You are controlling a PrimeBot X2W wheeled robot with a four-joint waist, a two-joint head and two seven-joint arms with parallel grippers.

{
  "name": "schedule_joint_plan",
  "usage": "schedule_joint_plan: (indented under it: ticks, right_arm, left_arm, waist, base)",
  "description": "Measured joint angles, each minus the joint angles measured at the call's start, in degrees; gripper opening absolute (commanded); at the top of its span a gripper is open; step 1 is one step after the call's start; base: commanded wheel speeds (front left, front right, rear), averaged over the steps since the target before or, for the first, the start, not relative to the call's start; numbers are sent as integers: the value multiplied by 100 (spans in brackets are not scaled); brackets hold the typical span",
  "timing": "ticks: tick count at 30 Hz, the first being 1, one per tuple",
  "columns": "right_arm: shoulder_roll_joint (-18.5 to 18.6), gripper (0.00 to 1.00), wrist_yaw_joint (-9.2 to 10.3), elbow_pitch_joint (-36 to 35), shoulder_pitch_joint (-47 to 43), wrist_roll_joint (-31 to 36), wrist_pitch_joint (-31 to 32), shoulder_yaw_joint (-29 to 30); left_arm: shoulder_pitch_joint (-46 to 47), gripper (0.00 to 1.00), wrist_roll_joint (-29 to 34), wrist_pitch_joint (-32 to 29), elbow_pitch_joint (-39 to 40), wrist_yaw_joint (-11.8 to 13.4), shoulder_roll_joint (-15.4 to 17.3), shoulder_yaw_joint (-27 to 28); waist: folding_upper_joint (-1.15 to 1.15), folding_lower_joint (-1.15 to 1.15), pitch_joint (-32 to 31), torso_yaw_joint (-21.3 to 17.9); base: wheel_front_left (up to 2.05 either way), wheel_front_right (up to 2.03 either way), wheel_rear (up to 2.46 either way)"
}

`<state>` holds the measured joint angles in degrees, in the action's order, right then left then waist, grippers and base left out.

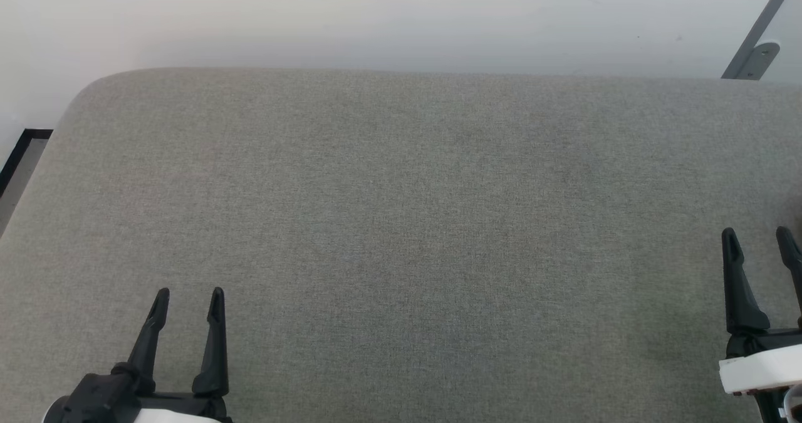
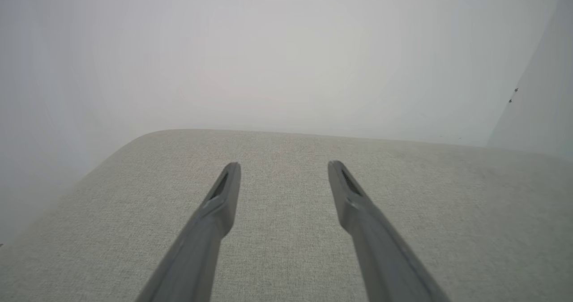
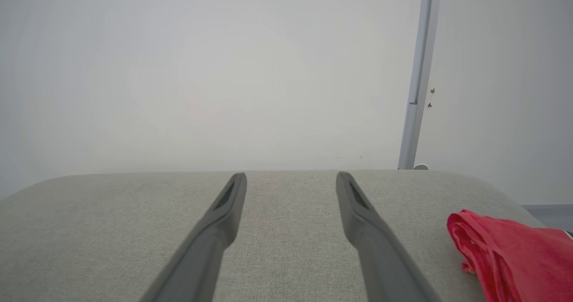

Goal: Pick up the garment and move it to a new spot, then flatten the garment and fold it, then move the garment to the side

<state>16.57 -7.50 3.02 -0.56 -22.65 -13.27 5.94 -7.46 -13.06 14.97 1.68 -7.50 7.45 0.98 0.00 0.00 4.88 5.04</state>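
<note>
While I watched the grey cushion [image 1: 401, 178], the left gripper [image 1: 190, 292] hovered over its near left, fingers spread wide and empty. The right gripper [image 1: 756, 232] hung at the near right, equally spread, holding nothing. The garment [image 3: 515, 257] lay bunched to its right, untouched.

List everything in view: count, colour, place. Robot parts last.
padded surface: one, grey, spans the head view.
garment: one, red, bunched on the padded surface, lower right of the right wrist view, nothing touching it.
wall: one, white, behind the surface.
post: one, grey, upright against the wall at right.
left claw: one, black, head view lower left, open, empty.
right claw: one, black, head view lower right, open, empty.
</note>
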Motion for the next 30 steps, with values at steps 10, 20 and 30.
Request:
schedule_joint_plan:
  ticks: [10,20,30]
  right_arm:
    - [-51,100,0,-71,-4,4,62,25]
    - [-63,100,0,-67,-10,-8,64,-2]
    - [-80,100,0,-33,-4,-59,62,-40]
  left_arm:
    - [4,100,-15,0,-8,0,-19,-56]
    - [3,100,-31,0,14,0,-27,-53]
    - [-1,100,-59,0,12,0,-70,-36]
  waist:
    - [0,0,-20,1]
    - [0,0,-38,-6]
    - [0,0,-56,-58]
  base:
    - [0,0,0]
    - [0,0,0]
    - [0,0,0]
